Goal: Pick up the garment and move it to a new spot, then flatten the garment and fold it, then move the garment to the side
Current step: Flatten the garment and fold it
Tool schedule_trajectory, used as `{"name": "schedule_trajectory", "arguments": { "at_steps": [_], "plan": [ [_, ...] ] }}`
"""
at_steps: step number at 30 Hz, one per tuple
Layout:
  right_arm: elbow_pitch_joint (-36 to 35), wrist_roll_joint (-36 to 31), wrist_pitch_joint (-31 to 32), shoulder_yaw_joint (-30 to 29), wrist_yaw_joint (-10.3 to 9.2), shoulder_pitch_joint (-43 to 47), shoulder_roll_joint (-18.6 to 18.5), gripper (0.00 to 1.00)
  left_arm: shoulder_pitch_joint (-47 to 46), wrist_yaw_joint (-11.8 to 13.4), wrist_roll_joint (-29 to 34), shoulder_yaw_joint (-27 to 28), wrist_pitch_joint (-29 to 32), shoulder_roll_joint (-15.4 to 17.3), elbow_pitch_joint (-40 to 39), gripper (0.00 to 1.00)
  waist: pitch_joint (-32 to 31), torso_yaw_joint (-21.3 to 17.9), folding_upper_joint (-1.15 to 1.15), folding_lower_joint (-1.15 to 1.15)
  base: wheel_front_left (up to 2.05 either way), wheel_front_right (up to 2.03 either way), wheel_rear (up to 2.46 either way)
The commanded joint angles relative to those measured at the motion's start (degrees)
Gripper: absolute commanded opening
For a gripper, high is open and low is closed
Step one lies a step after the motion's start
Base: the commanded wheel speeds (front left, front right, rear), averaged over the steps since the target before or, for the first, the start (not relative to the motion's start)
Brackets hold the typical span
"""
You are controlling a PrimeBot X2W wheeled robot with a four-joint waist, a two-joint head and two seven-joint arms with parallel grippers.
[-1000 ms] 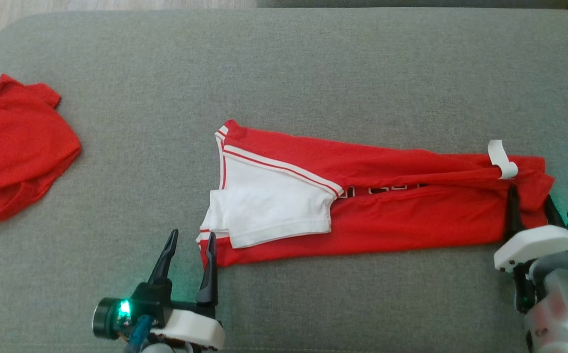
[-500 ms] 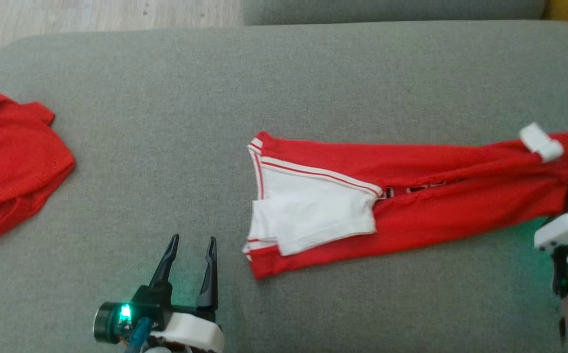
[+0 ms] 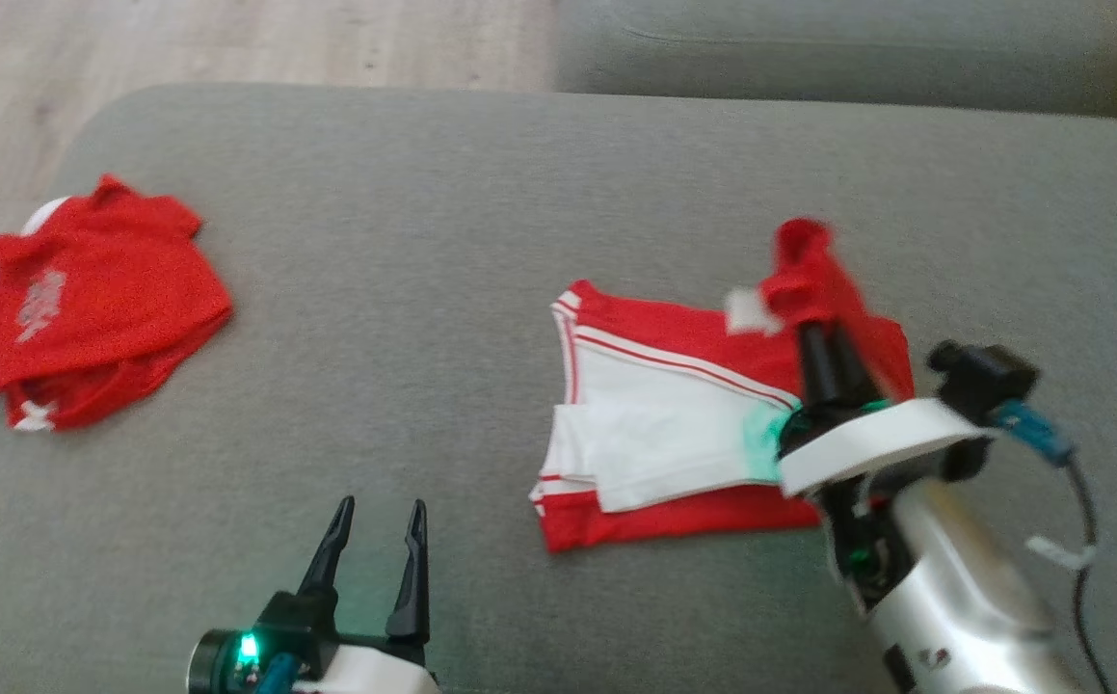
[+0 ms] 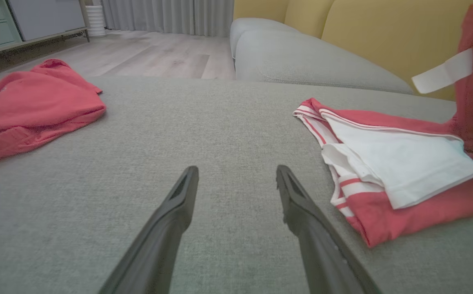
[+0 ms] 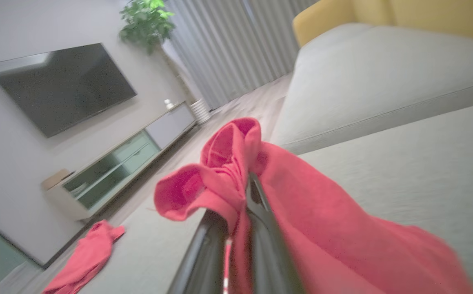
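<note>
Sofa seat point(image 3: 519, 193) carries, from the left, a bunched red shirt point(image 3: 95, 299), the left gripper point(image 3: 382, 504) with jaws spread and empty, and the red-and-white garment point(image 3: 654, 434), its right end lifted, pinched in the jaws of the right gripper point(image 3: 826, 337).

A wide grey woven-fabric seat cushion point(image 3: 404, 222) carries a crumpled red mesh jersey with white lettering point(image 3: 95, 299) near its left edge. Beyond it lies pale wood-plank flooring point(image 3: 230, 39), a second grey cushion point(image 3: 837, 53) and a mustard-yellow sofa back point(image 4: 383, 32). Across the room, a flat black television point(image 5: 63, 85) hangs above a low pale cabinet point(image 5: 118, 167), beside a leafy green plant point(image 5: 146, 18) and grey pleated curtains point(image 5: 236, 45).
</note>
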Motion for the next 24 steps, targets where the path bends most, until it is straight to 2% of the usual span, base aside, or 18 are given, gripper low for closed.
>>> {"name": "schedule_trajectory", "arguments": {
  "at_steps": [1, 4, 9, 10, 11, 15, 19, 21, 24],
  "plan": [
    [-1.0, 1.0, -0.3, 2.6, -0.04, -1.1, 0.7, 0.0, -0.9, -0.3, 0.2, 1.2, -0.3, -0.1, -1.7, 1.0, -0.8, 2.6, 0.0, 0.0, 0.0, 0.0, 0.0],
    [2.1, 2.5, -0.3, 6.1, -0.04, -1.9, 0.9, 0.0, -0.8, -0.7, 0.5, 0.8, -0.3, -0.1, -1.5, 1.0, -1.0, 5.5, 0.0, 0.0, 0.0, 0.0, 0.0],
    [7.2, 3.3, -0.3, 8.0, -0.04, -3.5, 1.3, 0.0, -0.7, -0.9, 0.7, 0.6, -0.3, -0.1, -1.2, 1.0, -0.8, 8.5, 0.0, 0.0, 0.0, 0.0, 0.0],
    [8.1, 3.7, -0.3, 8.2, -0.04, -3.7, 1.3, 0.42, -0.7, -0.9, 0.7, 0.5, -0.3, -0.1, -1.1, 1.0, -0.8, 8.9, 0.0, 0.0, 0.0, 0.0, 0.0],
    [8.5, 3.9, -0.4, 8.5, -0.04, -3.9, 1.3, 1.0, -0.6, -0.8, 0.7, 0.7, -0.3, -0.1, -1.1, 1.0, -0.8, 9.0, 0.0, 0.0, 0.0, 0.0, 0.0],
    [6.2, 7.7, -0.4, 11.9, -0.04, -3.8, 1.4, 1.0, -0.4, -0.5, 0.7, 1.4, -0.3, -0.1, -1.1, 1.0, -1.2, 8.4, 0.0, 0.0, 0.0, 0.0, 0.0],
    [3.4, 11.2, -0.4, 14.1, -0.04, -2.9, 1.4, 1.0, -0.5, -0.4, 0.7, 2.2, -0.3, -0.1, -1.1, 1.0, -2.2, 5.9, 0.0, 0.0, 0.0, 0.0, 0.0],
    [2.3, 10.9, -0.4, 13.5, -0.04, -2.6, 0.8, 1.0, -0.7, -0.4, 0.7, 2.7, -0.3, -0.1, -1.2, 1.0, -2.8, 4.0, 0.0, 0.0, 0.0, 0.0, 0.0],
    [2.0, 7.2, -0.4, 8.6, -0.04, -1.6, -0.6, 1.0, -1.0, -0.4, 0.8, 3.4, -0.3, -0.1, -1.5, 1.0, -3.6, 0.9, 0.0, 0.0, 0.0, 0.0, 0.0]
  ]
}}
